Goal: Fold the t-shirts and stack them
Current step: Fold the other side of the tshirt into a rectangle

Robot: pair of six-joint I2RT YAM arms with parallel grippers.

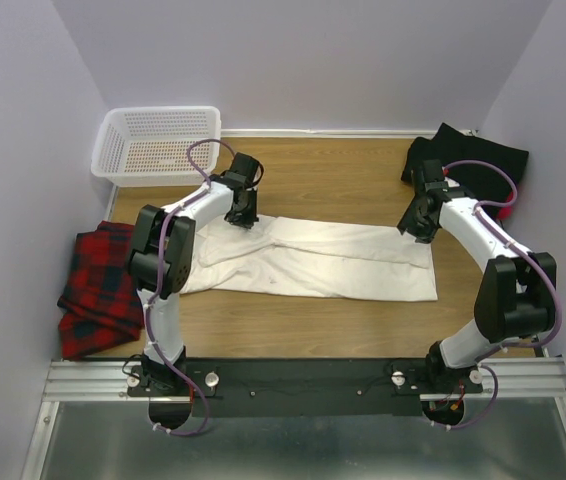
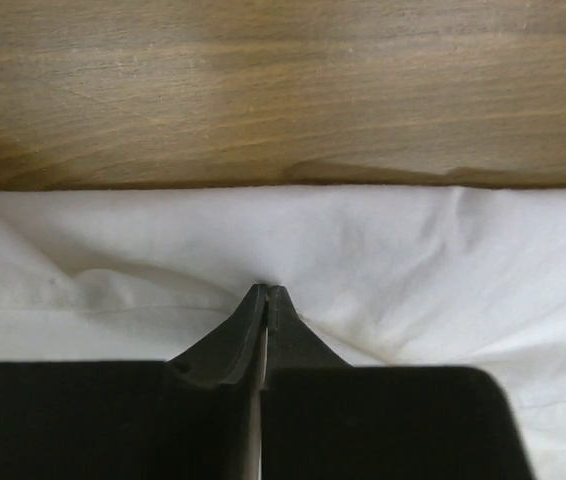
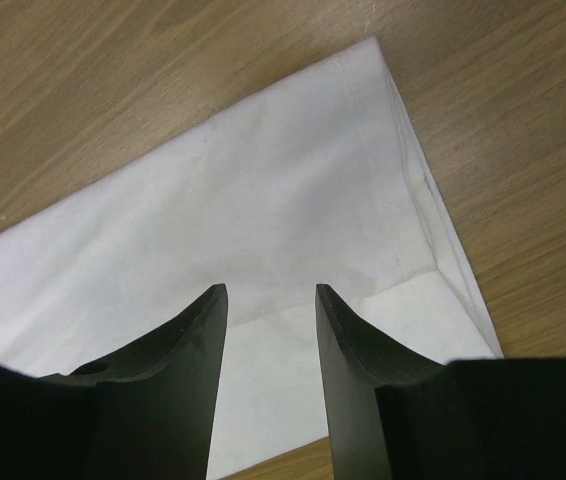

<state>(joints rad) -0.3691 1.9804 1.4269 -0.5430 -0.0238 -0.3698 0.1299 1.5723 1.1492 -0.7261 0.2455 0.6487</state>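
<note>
White t-shirt (image 1: 333, 262) lies folded into a long band across the middle of the wooden table (image 1: 343, 180) in the top view. The left claw (image 1: 246, 222) sits on its upper left edge and the right claw (image 1: 413, 232) at its upper right corner. A black t-shirt (image 1: 473, 160) is bunched in the upper right of the frame. A white basket (image 1: 158, 145) stands at upper left, and a red-and-black checked cloth (image 1: 98, 290) lies at the left edge.

Left wrist view: the claw is pressed together, pinching a pucker of white cloth at lower centre, with bare wood above.

Right wrist view: the claw is spread over the white corner. Contact cannot be determined.
</note>
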